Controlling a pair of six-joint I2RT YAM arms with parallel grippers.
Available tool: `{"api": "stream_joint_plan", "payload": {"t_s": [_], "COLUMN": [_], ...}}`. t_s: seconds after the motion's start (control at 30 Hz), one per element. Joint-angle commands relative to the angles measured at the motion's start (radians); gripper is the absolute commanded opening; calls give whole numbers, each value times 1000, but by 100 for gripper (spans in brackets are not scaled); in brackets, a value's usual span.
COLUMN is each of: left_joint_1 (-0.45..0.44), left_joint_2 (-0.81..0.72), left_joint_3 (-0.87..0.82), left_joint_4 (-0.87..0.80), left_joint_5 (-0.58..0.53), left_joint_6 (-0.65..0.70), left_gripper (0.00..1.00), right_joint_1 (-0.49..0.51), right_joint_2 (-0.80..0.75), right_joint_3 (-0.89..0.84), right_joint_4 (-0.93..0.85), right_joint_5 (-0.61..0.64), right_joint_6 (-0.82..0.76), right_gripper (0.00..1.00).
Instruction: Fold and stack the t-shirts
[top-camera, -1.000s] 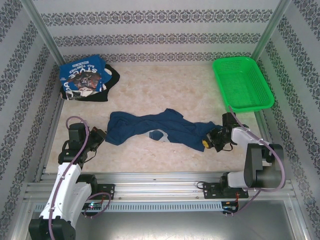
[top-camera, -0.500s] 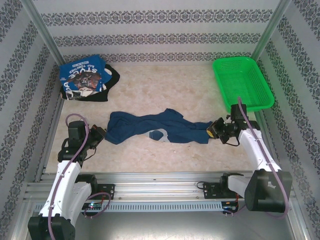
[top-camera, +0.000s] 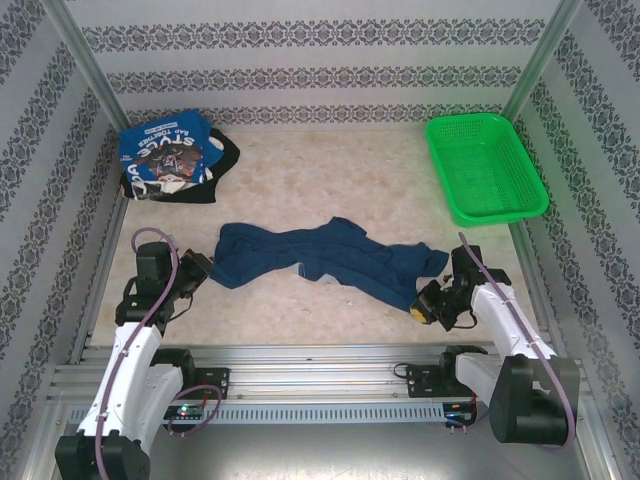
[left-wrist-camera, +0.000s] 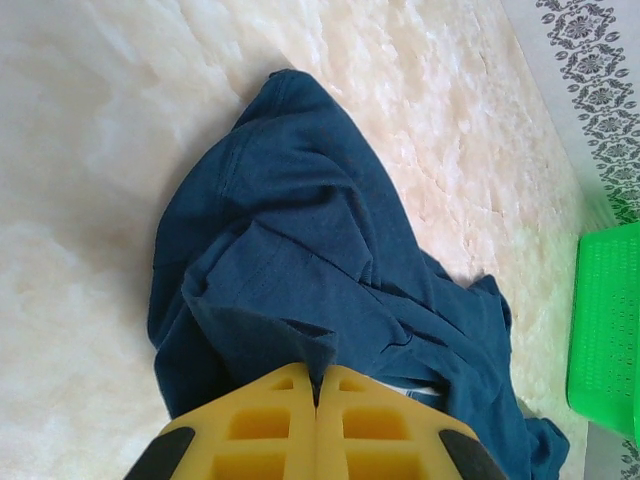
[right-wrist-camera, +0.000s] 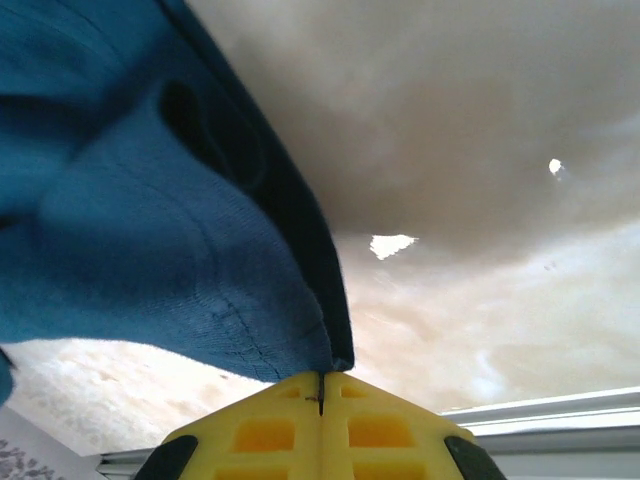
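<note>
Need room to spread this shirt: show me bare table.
Widest bare table lies between the folded t-shirts and green basket, behind the crumpled blue t-shirt. A narrower strip runs in front. Crowded: the middle, where left hand and right hand pinch that shirt.

1. Open across the far middle of the table (top-camera: 330, 165), between the stacked t-shirts (top-camera: 165, 160) in the far-left corner and the green basket (top-camera: 440, 170) in the far-right corner.
2. Barred across the centre by the crumpled navy t-shirt (top-camera: 330, 258), strung from the left gripper (top-camera: 205, 268) to the right gripper (top-camera: 420, 308) and pinched at each end.
3. Clear along the near strip between that cloth and the metal rail (top-camera: 300, 355), narrowing towards the right gripper.
4. Hemmed in on both sides by patterned walls (top-camera: 50, 220), with little margin beside basket and stack.
</note>
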Motion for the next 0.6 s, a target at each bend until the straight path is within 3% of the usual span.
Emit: {"api": "stream_joint_plan", "payload": {"t_s": [0.0,0.17,0.23,0.33,0.57], "left_joint_1": [-11,-19,-21,-22,-28], "left_joint_2": [5,16,20,22,37], "left_joint_3": [-11,-18,-20,-24,-26], "left_joint_4": [48,59,61,61,78], "left_joint_5": [3,9,15,20,28], "left_joint_6": [2,2,1,0,2], "left_gripper": [0,0,0,0,0], "right_joint_1": [25,39,38,41,56], "right_joint_2": [2,24,3,-40,-111], "right_joint_3": [-29,6,11,24,-15], "right_joint_4": [-26,-92,-104,-129,-81], "right_joint_5": [22,82,90,93,31], "right_joint_6": [-28,-58,-45,-14,124], "right_gripper": [0,3,21,31,33]}}
